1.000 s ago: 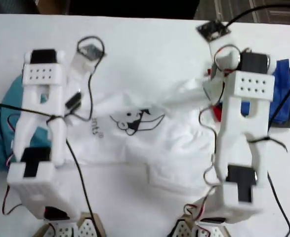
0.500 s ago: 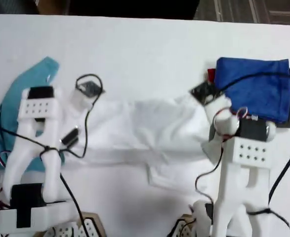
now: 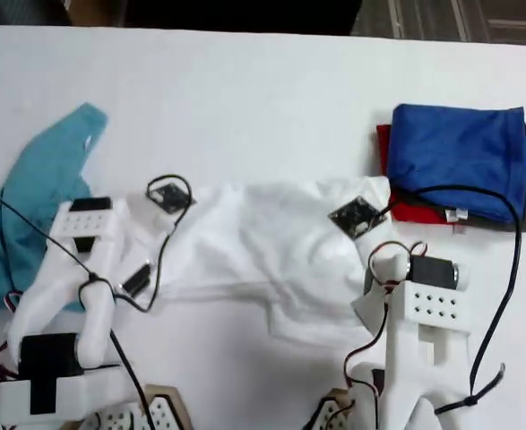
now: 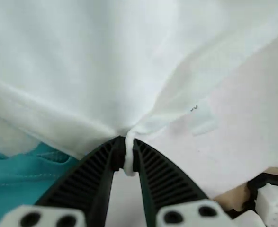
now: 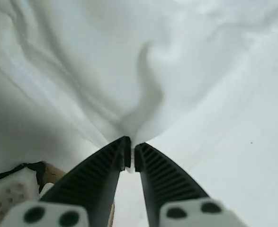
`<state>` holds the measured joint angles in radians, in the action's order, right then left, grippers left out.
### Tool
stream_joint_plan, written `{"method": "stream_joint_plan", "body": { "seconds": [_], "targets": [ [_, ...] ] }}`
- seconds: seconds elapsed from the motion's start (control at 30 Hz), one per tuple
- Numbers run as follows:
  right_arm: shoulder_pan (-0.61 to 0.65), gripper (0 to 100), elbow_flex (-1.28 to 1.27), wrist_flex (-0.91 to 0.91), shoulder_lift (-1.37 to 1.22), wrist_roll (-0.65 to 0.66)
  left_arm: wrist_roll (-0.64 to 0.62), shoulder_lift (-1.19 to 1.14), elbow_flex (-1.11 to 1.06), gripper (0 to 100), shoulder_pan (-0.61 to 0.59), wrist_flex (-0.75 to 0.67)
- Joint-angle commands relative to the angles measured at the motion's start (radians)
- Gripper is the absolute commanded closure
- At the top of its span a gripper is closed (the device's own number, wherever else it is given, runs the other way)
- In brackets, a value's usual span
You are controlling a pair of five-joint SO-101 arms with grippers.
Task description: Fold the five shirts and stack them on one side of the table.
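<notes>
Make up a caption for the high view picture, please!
Two robot arms hold a white shirt by its ends, between a teal shirt and a blue shirt lying on a red shirt.

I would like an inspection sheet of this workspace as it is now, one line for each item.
Surface: white table.
Job's things: white shirt spread between the arms, partly folded; teal shirt crumpled beside the left arm; folded blue shirt stacked on a red shirt by the right arm.
Clutter: nothing seen.
Grippers: left gripper and right gripper, each with fingers shut on a pinch of white shirt.
Cables: a black cable lies across the blue shirt.
Surroundings: dark floor beyond the table's far edge.
</notes>
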<state>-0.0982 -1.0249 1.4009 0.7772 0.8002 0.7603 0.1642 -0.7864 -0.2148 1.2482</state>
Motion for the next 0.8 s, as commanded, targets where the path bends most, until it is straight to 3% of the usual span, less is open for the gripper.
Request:
{"method": "stream_joint_plan", "body": {
  "seconds": [0.0, 0.13, 0.37, 0.47, 0.57, 0.67, 0.7, 0.77],
  "targets": [
    [-0.012, 97.8, -0.002, -0.007, 0.031, 0.077, 0.005, 0.031, 0.007, 97, -0.008, -0.003],
    [-0.005, 96.2, 0.014, 0.016, 0.031, 0.112, 0.006, 0.031, 0.038, 94, -0.008, 0.038],
    [-0.004, 72.8, 0.201, 0.033, 0.033, 0.103, -0.002, 0.035, 0.38, 79, -0.017, 0.27],
    [-0.004, 72.7, 0.354, 0.022, 0.028, 0.043, -0.003, 0.026, 0.633, 79, -0.051, 0.354],
    [-0.004, 75.0, 0.45, -0.048, 0.021, -0.1, -0.005, 0.006, 0.806, 79, -0.084, 0.365],
    [0.038, 90.2, 0.436, -0.18, 0.01, -0.233, -0.101, -0.112, 0.868, 80, -0.075, 0.368],
    [0.062, 98.2, 0.42, -0.226, -0.008, -0.249, -0.147, -0.169, 0.874, 83, -0.055, 0.367],
    [0.117, 95.3, 0.399, -0.309, -0.074, -0.259, -0.215, -0.292, 0.877, 96, -0.011, 0.359]
  ]
}}
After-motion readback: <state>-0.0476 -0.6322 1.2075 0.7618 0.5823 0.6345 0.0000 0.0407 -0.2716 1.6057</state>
